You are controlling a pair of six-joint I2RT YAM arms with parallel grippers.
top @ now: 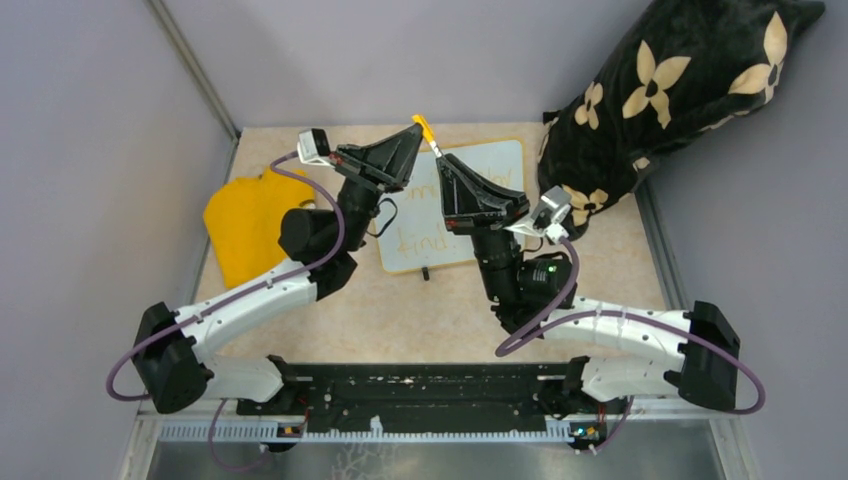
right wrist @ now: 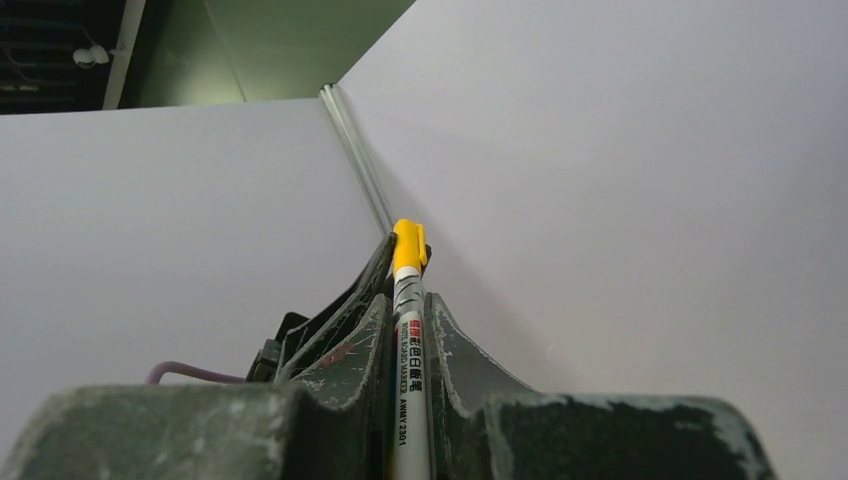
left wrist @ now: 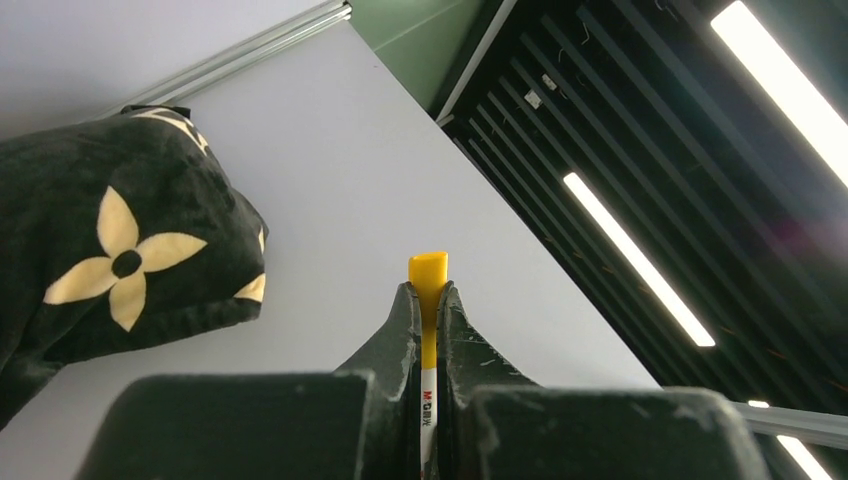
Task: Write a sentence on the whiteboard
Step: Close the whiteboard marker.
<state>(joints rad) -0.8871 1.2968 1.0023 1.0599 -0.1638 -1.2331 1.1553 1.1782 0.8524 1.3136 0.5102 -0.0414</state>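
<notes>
Clamping one yellow-capped whiteboard marker (top: 427, 131) from both sides, the left end effector (left wrist: 427, 300) pinches its cap end and the right end effector (right wrist: 408, 310) its white barrel. Beneath both, the whiteboard (top: 455, 252) lies on the surface (top: 400, 310), its orange sentence (top: 417, 241) partly hidden.

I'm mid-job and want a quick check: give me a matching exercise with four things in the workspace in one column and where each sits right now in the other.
Things:
1. whiteboard
2. yellow cloth
3. black flowered cushion
4. marker

Places:
A. far right corner of the table
B. gripped by the left hand and the right hand, above the board's far edge
C. left side
D. lying flat in the middle

Pairs: 1-D, 2-C, 3-A, 4-B
</notes>
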